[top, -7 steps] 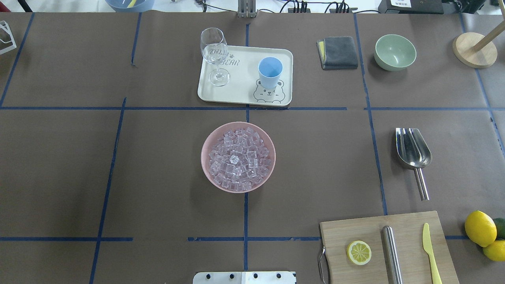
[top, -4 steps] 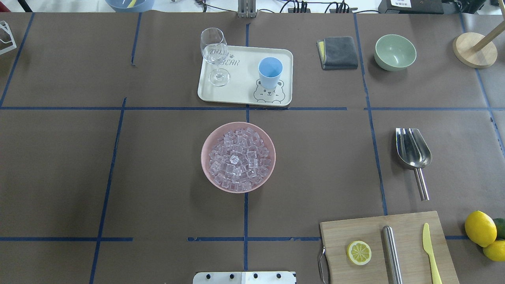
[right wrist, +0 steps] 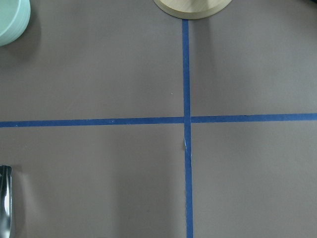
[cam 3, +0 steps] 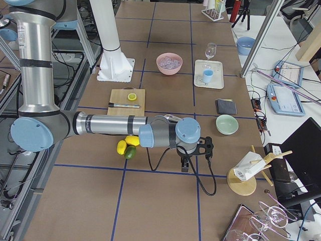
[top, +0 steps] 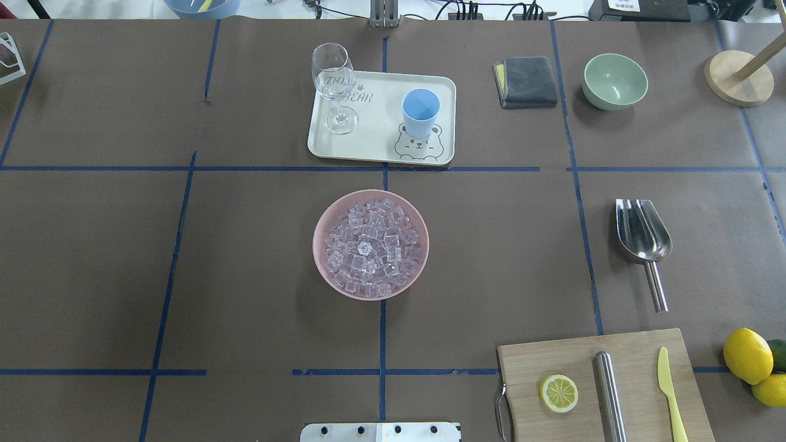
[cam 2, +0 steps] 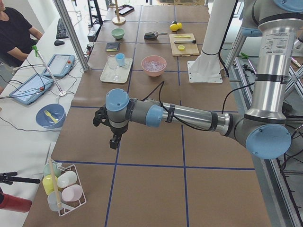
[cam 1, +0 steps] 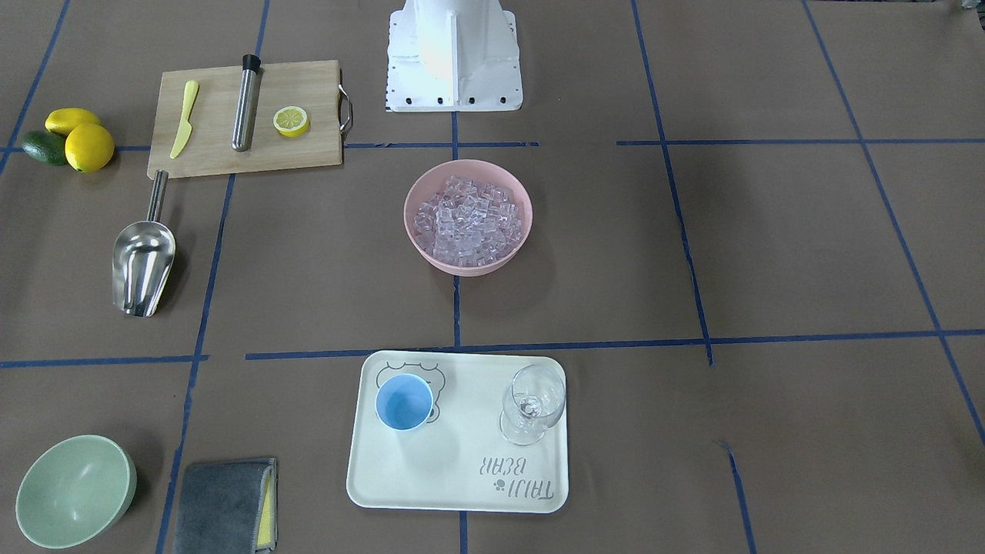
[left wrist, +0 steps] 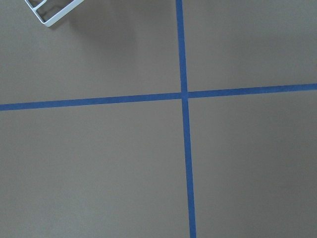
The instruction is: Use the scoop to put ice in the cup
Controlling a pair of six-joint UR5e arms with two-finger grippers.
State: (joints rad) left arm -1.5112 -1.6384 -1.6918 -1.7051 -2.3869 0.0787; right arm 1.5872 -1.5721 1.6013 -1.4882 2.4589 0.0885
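The ice (top: 370,245) fills a pink bowl (top: 325,270) at the table's middle. The light-blue cup (top: 420,112) stands upright on a cream tray (top: 374,144) beyond the bowl. The steel scoop (top: 643,236) lies flat on the table's right side, handle toward the robot. Neither gripper shows in the overhead or front views. My left gripper (cam 2: 113,141) hangs over bare table far to the left. My right gripper (cam 3: 184,164) hangs far to the right, past the scoop (cam 3: 170,118). Both are open. The right wrist view catches the scoop's edge (right wrist: 5,203).
A wine glass (top: 334,86) shares the tray. A grey cloth (top: 525,81), green bowl (top: 614,81) and wooden stand (top: 739,78) sit at back right. A cutting board (top: 605,387) with lemon slice, steel tube and yellow knife lies near right, beside lemons (top: 748,356). A person (cam 2: 14,33) sits nearby.
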